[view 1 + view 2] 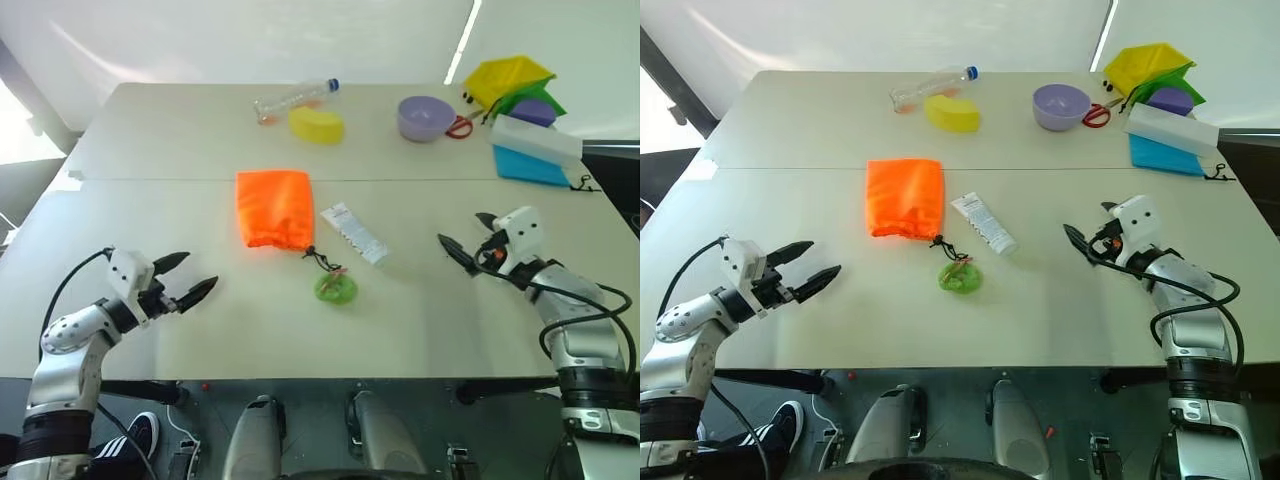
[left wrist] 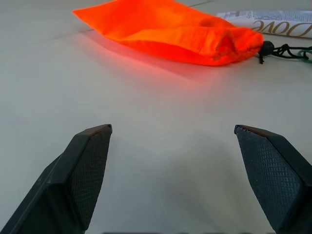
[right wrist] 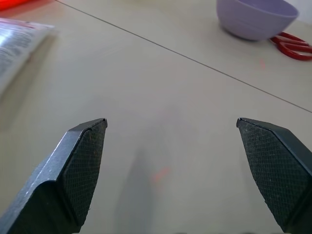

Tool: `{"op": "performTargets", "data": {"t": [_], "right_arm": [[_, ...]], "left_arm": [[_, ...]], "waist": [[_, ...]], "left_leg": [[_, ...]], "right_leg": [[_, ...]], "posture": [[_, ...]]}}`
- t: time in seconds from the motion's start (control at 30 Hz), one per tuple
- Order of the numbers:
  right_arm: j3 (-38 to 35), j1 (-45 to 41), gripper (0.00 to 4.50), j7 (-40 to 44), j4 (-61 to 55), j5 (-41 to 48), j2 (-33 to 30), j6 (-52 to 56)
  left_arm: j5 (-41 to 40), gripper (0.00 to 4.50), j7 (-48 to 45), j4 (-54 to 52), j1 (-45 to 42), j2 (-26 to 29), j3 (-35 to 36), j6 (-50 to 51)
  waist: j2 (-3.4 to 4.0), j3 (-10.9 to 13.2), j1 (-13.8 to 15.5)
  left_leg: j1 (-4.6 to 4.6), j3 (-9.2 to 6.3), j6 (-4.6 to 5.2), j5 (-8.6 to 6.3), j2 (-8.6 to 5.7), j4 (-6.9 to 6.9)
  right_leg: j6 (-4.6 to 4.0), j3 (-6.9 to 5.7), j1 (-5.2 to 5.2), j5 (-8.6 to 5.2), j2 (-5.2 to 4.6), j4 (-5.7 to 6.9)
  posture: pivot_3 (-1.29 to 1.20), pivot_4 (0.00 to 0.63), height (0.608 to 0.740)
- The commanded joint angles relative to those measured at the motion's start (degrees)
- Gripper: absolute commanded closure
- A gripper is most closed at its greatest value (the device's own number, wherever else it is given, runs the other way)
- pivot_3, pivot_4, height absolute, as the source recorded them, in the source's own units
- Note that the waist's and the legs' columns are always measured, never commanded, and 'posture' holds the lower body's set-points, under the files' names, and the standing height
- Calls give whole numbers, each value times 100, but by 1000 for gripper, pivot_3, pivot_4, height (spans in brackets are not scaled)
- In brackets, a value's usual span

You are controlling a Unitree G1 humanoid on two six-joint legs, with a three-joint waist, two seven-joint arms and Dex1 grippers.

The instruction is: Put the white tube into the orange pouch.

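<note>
The table (image 1: 420, 320) carries everything, with a seam running across it. At its far right corner a yellow bag (image 1: 505, 78) lies with green and purple things at its mouth; what else is inside I cannot tell. In front of it a white box (image 1: 535, 137) rests on a flat blue pouch (image 1: 528, 166). The orange pouch (image 1: 273, 206) lies flat near the middle, its gathered mouth toward the robot, and it looks flat and empty. A clear bottle (image 1: 292, 98) lies on its side at the far edge, a yellow sponge (image 1: 316, 125) just beside it. The purple bowl (image 1: 425, 117) stands upright, nothing visible in it, with red scissors (image 1: 459, 127) touching its right side. The white tube (image 1: 353, 233) lies on the table just right of the pouch, slanted, outside it. The pouch's dark cord (image 1: 320, 260) ends at a green tag (image 1: 335, 288) near the tube's near end.

The left gripper (image 1: 183, 279) hovers over the near left of the table, fingers spread wide and empty. The right gripper (image 1: 463, 240) hovers at the near right, fingers likewise apart, holding nothing.
</note>
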Motion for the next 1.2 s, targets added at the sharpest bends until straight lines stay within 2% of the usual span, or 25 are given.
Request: {"op": "performTargets", "data": {"t": [0.03,0.17,0.8,1.0,1.13,1.2], "right_arm": [[-138,-47,51,-15,96,-8,-52,-285],[-94,-18,51,-22,92,0,2,-351],[-37,83,51,-34,-70,6,51,-364],[133,485,51,870,-1204,752,14,151],[629,801,51,1336,-2221,854,-88,345],[783,800,51,1274,-2516,832,-28,477]], "left_arm": [[-58,204,67,-291,49,86,190,-42],[165,204,344,-307,-36,94,143,-86],[-145,204,176,-553,-288,47,116,24],[23,204,261,-616,-664,75,-9,-61],[835,204,531,-299,-1339,-77,-600,-631],[1252,204,597,-99,-1551,-96,-891,-949]], "waist": [[0,0,0],[0,0,-4],[0,0,-2],[0,0,8],[1,1,34],[0,0,25]], "left_leg": [[0,0,0,0,0,0],[2,1,0,0,0,3],[3,2,0,0,0,4],[1,2,0,0,0,3],[4,-1,0,0,0,7],[6,-1,0,0,-2,13]], "right_leg": [[0,0,0,0,1,0],[0,2,0,1,1,3],[0,3,0,1,2,5],[1,3,0,1,4,5],[2,2,5,1,7,7],[2,2,10,1,5,7]], "posture": [[0,150,740],[0,150,740],[0,150,740],[0,150,740],[0,150,740],[0,150,740]]}}
